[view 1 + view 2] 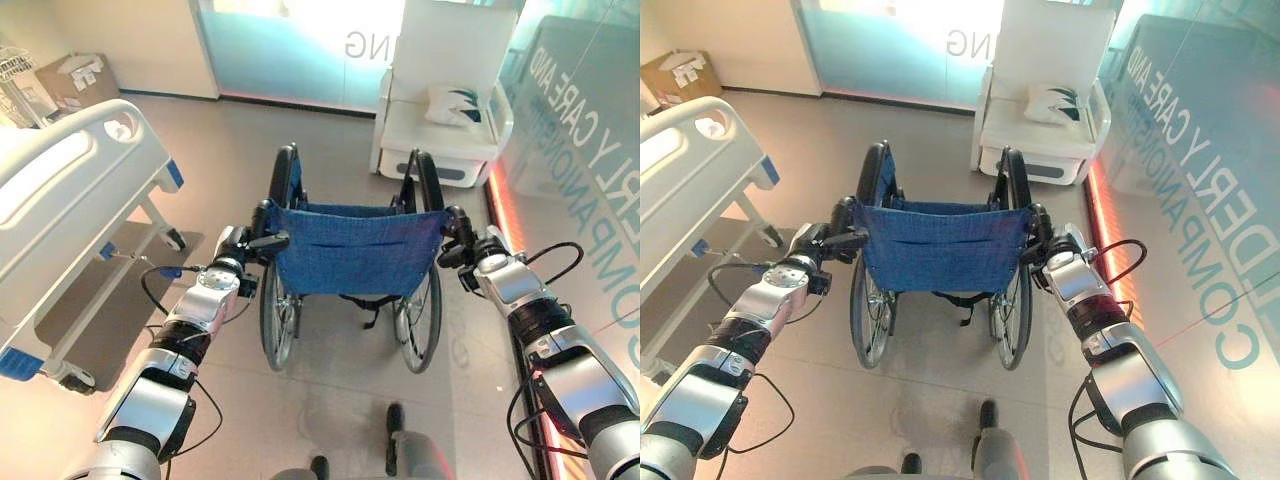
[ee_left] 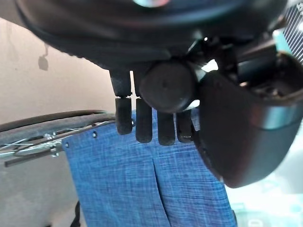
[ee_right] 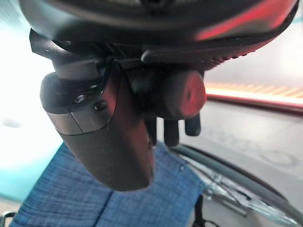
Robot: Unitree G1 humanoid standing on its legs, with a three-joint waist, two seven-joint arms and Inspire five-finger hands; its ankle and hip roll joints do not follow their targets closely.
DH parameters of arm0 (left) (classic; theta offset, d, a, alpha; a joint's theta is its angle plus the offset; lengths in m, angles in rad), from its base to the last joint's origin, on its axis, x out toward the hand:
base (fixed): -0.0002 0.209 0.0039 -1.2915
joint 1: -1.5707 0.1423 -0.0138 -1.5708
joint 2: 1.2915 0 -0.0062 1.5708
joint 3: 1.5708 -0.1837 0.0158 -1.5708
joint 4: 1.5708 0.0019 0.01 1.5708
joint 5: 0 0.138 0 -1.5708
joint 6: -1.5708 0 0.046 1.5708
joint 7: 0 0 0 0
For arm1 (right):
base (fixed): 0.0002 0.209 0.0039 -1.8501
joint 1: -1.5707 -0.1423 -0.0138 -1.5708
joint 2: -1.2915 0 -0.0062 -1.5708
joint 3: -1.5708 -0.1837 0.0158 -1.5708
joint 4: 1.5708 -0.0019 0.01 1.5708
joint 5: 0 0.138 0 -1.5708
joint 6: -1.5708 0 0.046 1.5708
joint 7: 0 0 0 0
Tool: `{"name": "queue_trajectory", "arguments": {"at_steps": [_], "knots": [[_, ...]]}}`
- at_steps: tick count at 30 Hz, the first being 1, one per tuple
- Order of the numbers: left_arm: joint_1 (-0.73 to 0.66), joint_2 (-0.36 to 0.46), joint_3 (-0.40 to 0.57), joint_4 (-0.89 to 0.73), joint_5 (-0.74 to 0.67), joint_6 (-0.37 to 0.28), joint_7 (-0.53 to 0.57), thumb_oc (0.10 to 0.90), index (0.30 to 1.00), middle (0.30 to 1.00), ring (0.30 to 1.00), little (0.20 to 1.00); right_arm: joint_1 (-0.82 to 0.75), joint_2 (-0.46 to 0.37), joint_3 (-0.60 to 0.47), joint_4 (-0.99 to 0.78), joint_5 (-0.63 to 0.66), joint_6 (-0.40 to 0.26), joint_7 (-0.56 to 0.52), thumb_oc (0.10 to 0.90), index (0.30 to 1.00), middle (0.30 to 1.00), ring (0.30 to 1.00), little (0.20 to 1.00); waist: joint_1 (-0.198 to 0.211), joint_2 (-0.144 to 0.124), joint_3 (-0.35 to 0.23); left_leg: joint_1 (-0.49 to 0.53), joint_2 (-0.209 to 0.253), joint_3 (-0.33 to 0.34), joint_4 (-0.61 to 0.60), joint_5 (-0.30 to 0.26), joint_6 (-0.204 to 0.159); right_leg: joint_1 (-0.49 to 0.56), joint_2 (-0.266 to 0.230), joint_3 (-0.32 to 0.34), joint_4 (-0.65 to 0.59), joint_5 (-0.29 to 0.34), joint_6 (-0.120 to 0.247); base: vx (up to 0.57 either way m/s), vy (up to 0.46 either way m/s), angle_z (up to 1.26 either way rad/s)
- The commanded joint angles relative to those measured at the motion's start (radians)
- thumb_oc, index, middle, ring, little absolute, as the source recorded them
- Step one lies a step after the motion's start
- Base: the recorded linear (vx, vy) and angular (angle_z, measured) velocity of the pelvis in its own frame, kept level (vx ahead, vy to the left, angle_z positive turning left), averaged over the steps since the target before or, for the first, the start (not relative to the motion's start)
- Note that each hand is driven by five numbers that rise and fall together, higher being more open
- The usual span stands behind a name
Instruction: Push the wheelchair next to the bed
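On the far left of the head views, a white hospital bed (image 1: 75, 215) with a moulded footboard and blue corner pieces is seen standing on castors, its frame running along the grey floor (image 1: 330, 390). A cardboard box (image 1: 75, 78) is seen against the wall beyond the bed.

Just right of the bed, the left hand (image 1: 243, 250) is placed at the wheelchair's left push handle (image 1: 270, 241). In the left wrist view its fingers (image 2: 143, 124) are shown curled over the round black end of the handle, with the thumb closed on the other side, so the handle is grasped.

In the middle of the floor, the wheelchair (image 1: 352, 258) is seen from behind, apart from the bed and to its right, facing away from the robot. Its blue fabric backrest (image 1: 358, 250) is stretched between the two uprights, and the large spoked wheels (image 1: 279, 320) are set on the floor on either side.

At the right push handle (image 1: 450, 250), the right hand (image 1: 478, 256) is placed; in the right wrist view its fingers (image 3: 170, 128) are wrapped round the handle's rounded end, above the blue fabric and the wheel rim, so this handle is clenched too.

Beyond the wheelchair, a white armchair (image 1: 445, 110) bearing a patterned cushion (image 1: 458, 105) is seen against a glass partition (image 1: 300, 45). Along the right side, a glass wall (image 1: 585, 150) with large lettering is seen, with a red glow at its foot.
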Motion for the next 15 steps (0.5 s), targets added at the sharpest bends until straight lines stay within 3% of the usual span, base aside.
{"name": "queue_trajectory", "arguments": {"at_steps": [1,3,4,8,9,11,12,13,15], "knots": [[-0.101,-0.072,-0.075,0.035,-0.016,-0.116,-0.026,0.4,0.3,0.3,0.3,0.3,-0.124,-0.056,0.168,0.013,-0.095,-0.214,0.077,0.4,0.3,0.3,0.3,0.3,-0.03,-0.018,-0.019,0.041,0.02,-0.028,0.098,-0.114,-0.068,0.059,0.051,0.007,-0.03,0.149,-0.048,0.34,-0.316,0.68],[-0.092,-0.088,-0.081,0.032,0.003,-0.102,-0.025,0.4,0.3,0.3,0.3,0.3,-0.128,-0.064,0.174,0.029,-0.092,-0.218,0.095,0.4,0.3,0.3,0.3,0.3,-0.031,-0.024,-0.037,0.061,0.07,-0.008,0.114,-0.109,-0.092,0.079,0.054,-0.016,-0.013,0.128,-0.057,0.39,-0.315,0.69],[-0.084,-0.091,-0.082,0.032,0.001,-0.091,-0.032,0.4,0.3,0.3,0.3,0.3,-0.127,-0.074,0.177,0.034,-0.092,-0.212,0.116,0.4,0.3,0.3,0.3,0.3,-0.033,-0.031,-0.06,0.069,0.12,0.007,0.144,-0.065,-0.112,0.099,0.063,-0.036,-0.017,0.117,-0.071,0.39,-0.29,0.5],[-0.097,-0.088,-0.079,0.054,-0.014,-0.086,-0.049,0.4,0.3,0.3,0.3,0.3,-0.131,-0.102,0.194,0.019,-0.068,-0.196,0.131,0.4,0.3,0.3,0.3,0.3,-0.043,-0.051,-0.098,0.027,0.205,0.075,0.292,0.074,-0.146,0.152,0.094,-0.08,-0.049,0.082,-0.114,0.32,-0.282,0.32],[-0.091,-0.094,-0.079,0.053,-0.007,-0.086,-0.044,0.4,0.3,0.3,0.3,0.3,-0.124,-0.11,0.2,0.016,-0.054,-0.201,0.124,0.4,0.3,0.3,0.3,0.3,-0.039,-0.067,-0.1,-0.036,0.233,0.091,0.404,0.143,-0.153,0.188,0.111,-0.086,-0.058,0.06,-0.14,0.37,-0.367,0.09],[-0.09,-0.09,-0.08,0.042,-0.005,-0.075,-0.047,0.4,0.3,0.3,0.3,0.3,-0.119,-0.113,0.198,0.005,-0.04,-0.19,0.105,0.4,0.3,0.3,0.3,0.3,-0.02,-0.084,-0.087,-0.136,0.214,0.084,0.498,0.161,-0.143,0.231,0.119,-0.071,-0.061,0.041,-0.157,0.34,-0.268,0.15],[-0.08,-0.081,-0.078,0.034,0.0,-0.073,-0.052,0.4,0.3,0.3,0.3,0.3,-0.116,-0.11,0.2,-0.005,-0.039,-0.181,0.105,0.4,0.3,0.3,0.3,0.3,0.017,-0.081,-0.06,-0.222,0.126,0.048,0.537,0.122,-0.117,0.277,0.13,-0.043,-0.054,0.019,-0.156,0.35,-0.124,-0.07],[-0.07,-0.069,-0.075,0.029,-0.003,-0.076,-0.05,0.4,0.3,0.3,0.3,0.3,-0.12,-0.103,0.203,-0.009,-0.047,-0.174,0.107,0.4,0.3,0.3,0.3,0.3,0.033,-0.077,-0.048,-0.258,0.078,0.042,0.505,0.119,-0.108,0.295,0.137,-0.022,-0.047,0.005,-0.155,0.36,-0.085,-0.14],[-0.057,-0.06,-0.067,0.022,-0.003,-0.078,-0.054,0.4,0.3,0.3,0.3,0.3,-0.125,-0.094,0.204,-0.011,-0.055,-0.161,0.107,0.4,0.3,0.3,0.3,0.3,0.051,-0.061,-0.035,-0.29,0.051,0.056,0.447,0.133,-0.111,0.325,0.158,-0.006,-0.045,-0.011,-0.154,0.36,0.044,-0.22]]}}
